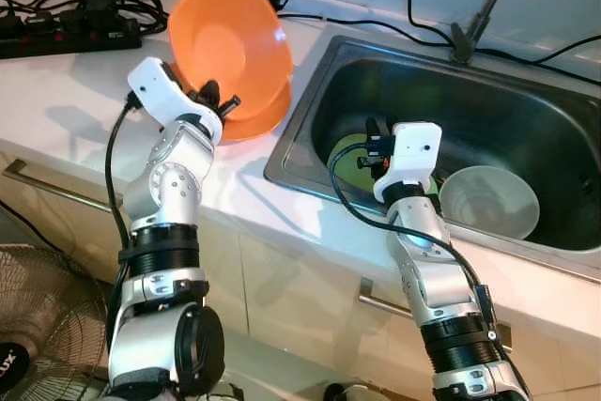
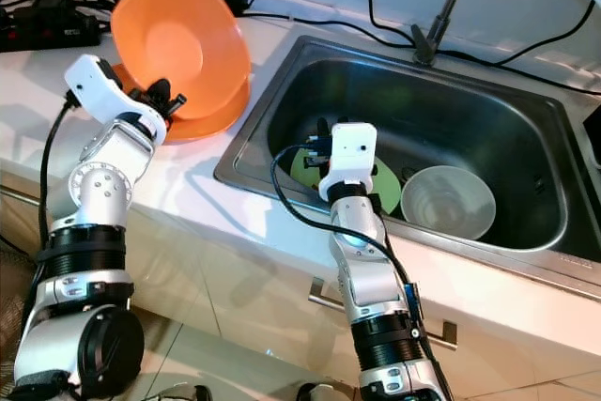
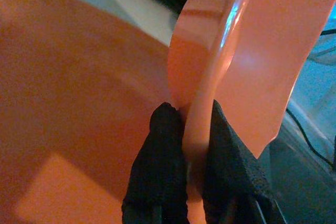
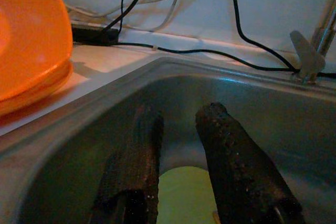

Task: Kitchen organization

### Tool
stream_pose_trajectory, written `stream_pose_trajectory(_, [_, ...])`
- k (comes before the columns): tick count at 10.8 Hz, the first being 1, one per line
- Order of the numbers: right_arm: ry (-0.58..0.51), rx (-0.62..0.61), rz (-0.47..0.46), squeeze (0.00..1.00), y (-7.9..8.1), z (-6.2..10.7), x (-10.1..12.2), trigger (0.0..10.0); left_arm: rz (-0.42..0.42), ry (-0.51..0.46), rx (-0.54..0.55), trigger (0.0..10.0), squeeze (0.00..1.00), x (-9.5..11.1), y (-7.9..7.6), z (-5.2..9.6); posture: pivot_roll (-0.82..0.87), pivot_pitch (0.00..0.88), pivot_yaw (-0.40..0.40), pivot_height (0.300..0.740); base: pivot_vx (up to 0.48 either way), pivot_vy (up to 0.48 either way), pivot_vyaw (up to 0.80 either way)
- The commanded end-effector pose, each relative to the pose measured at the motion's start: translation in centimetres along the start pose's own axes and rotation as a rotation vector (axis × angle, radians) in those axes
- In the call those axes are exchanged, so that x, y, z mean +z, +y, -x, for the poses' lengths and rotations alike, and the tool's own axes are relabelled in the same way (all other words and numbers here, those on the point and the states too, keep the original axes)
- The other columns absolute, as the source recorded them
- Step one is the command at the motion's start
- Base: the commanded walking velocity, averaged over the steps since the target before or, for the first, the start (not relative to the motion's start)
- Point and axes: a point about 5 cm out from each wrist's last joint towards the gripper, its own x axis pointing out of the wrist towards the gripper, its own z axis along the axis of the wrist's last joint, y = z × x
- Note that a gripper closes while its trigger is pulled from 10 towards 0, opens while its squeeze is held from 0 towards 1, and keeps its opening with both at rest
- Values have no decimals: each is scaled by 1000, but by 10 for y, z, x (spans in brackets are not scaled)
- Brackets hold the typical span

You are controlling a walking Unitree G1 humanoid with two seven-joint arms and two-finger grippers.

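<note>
Left tool (image 3: pixel 186 145) clamped on rim of orange plastic bowl (image 1: pixel 225 39), tilted above a second orange bowl (image 1: pixel 258 115) on white desk (image 1: pixel 66 100).
Right tool (image 4: pixel 181 156) empty, fingers parted, inside steel sink (image 1: pixel 488 91) over green plate (image 2: pixel 305 171); translucent white bowl (image 1: pixel 490 202) beside it.

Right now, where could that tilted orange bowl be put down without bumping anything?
Bare white counter lies left of the two orange bowls, between the black power strip and the counter's front edge. The sink's back right floor also looks free. Its front is crowded: green plate, white bowl, right gripper. The left gripper clamps the tilted orange bowl.
</note>
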Motion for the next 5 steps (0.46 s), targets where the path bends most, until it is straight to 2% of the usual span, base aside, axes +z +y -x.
stream_pose_trajectory(1, [12,-8,15,0,-2,0,-2,10000,-26,-82,-79,0,0,14,-16,3,37,75,-68,740,0,0,0])
stream_pose_trajectory(2, [13,-7,16,0,-2,0,-2,10000,-27,-121,-120,3333,0,18,-20,3,36,73,-67,740,0,0,0])
stream_pose_trajectory(3, [14,-6,17,0,-2,0,-2,10000,-19,-154,-163,10000,0,21,-26,5,35,71,-66,740,0,0,0])
stream_pose_trajectory(5, [8,-3,15,0,0,0,-2,10000,-12,-177,-217,10000,0,21,-34,9,35,56,-59,740,0,0,0])
